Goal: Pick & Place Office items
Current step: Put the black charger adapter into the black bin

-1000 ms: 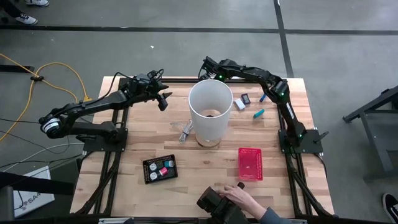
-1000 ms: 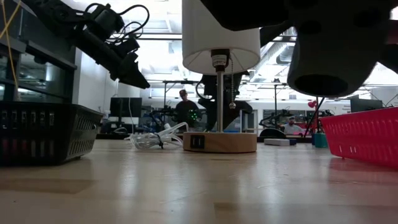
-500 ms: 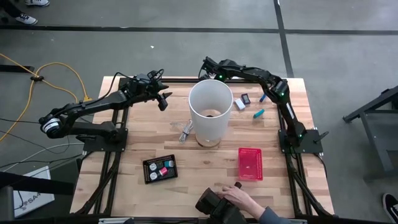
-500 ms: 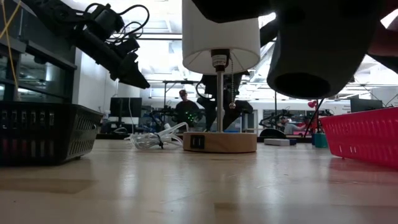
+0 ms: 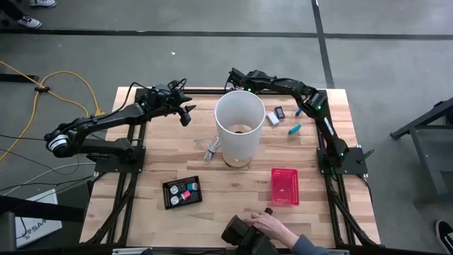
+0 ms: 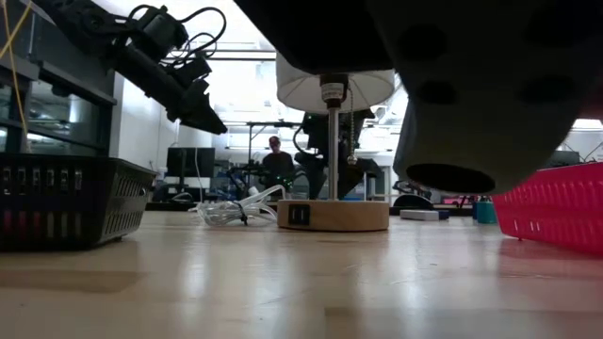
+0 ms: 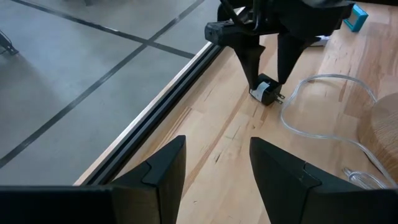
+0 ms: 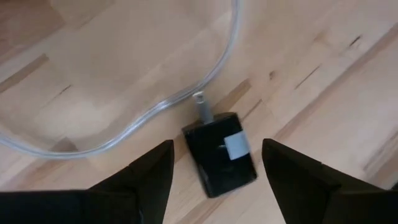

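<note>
Black plug block with a grey label [image 8: 221, 154], beside a clear cable [image 8: 155, 106], lies flat on the wooden desk [image 5: 311, 180] behind the white lamp shade [image 5: 239, 124]. Right claw [image 8: 214, 163] hovers above it, open wide, empty. Judged step: pre-grasp; next, descend and close. Left claw [image 5: 186, 113] waits raised, half open, empty. Lamp and cable crowd the approach.

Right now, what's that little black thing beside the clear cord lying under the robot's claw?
It is a small black plug, a boxy, plastic-looking block with a pale label on top and a metal prong at one end. A clear, glossy cord curves past that prong end. The plug lies flat on the wooden table. The right claw hangs directly over it with fingers spread on either side, not gripping it.
</note>
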`<state>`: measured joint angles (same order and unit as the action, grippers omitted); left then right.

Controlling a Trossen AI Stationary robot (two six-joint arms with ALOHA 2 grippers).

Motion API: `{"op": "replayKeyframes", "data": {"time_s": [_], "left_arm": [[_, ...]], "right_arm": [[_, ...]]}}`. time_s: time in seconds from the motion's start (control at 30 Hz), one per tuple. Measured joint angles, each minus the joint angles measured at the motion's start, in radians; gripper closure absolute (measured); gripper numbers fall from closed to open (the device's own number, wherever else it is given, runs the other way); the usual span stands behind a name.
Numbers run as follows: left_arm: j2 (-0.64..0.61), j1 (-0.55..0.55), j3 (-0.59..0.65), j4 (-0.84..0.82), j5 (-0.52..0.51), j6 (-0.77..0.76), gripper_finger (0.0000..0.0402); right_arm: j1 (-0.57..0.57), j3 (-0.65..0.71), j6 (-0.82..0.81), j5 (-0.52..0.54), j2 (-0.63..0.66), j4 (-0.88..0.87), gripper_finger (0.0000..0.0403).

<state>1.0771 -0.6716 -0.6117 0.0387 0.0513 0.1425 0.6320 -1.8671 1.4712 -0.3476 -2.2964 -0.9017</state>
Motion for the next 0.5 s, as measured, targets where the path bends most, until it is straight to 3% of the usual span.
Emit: {"op": "replayKeyframes", "data": {"time_s": [0.5], "left_arm": [[0.0, 0.0, 0.0, 0.0, 0.0, 0.0, 0.023]], "right_arm": [[-0.004, 0.0, -0.002, 0.0, 0.0, -0.016, 0.0173]]}}
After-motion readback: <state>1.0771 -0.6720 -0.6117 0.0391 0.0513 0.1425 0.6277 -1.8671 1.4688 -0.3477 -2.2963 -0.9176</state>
